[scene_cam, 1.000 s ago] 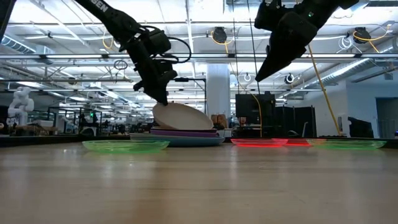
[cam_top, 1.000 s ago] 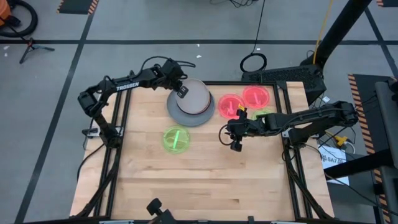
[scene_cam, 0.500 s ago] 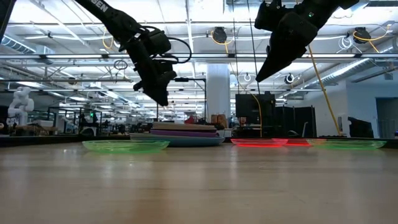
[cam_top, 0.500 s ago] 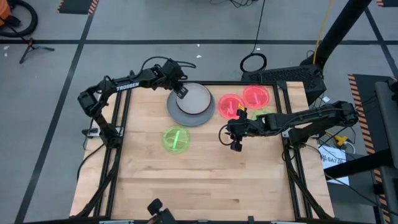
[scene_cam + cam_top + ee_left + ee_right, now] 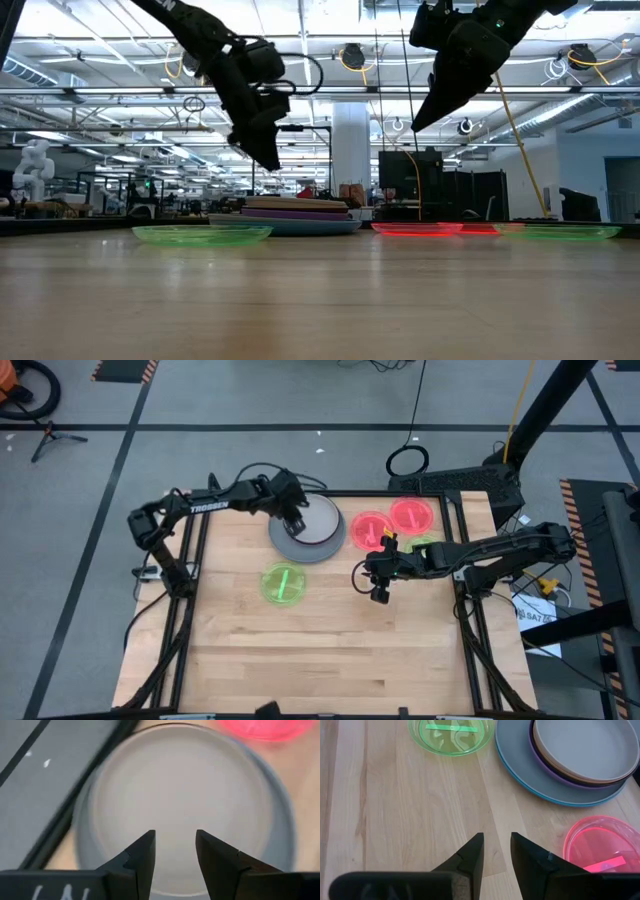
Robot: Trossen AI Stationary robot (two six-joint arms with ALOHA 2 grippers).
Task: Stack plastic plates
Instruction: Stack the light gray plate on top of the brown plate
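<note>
Lying flat just left of the stack (image 5: 306,530), the green plate (image 5: 283,583) looks light, stiff and slick, so I judge its raised rim the best hold; the left gripper (image 5: 296,520) hangs over that stack with fingers apart and empty. Right of the stack sit two pink plates (image 5: 371,530) and another green plate (image 5: 560,232) on a bare wooden table (image 5: 320,650), where the right gripper (image 5: 377,593) hovers, fingers slightly apart, a big workshop behind.

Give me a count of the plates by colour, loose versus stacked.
Green plates, loose: 2
Pink plates, loose: 2
Stack, visible layers (pale grey, brown, purple, grey, blue): 5
Total: 9
</note>
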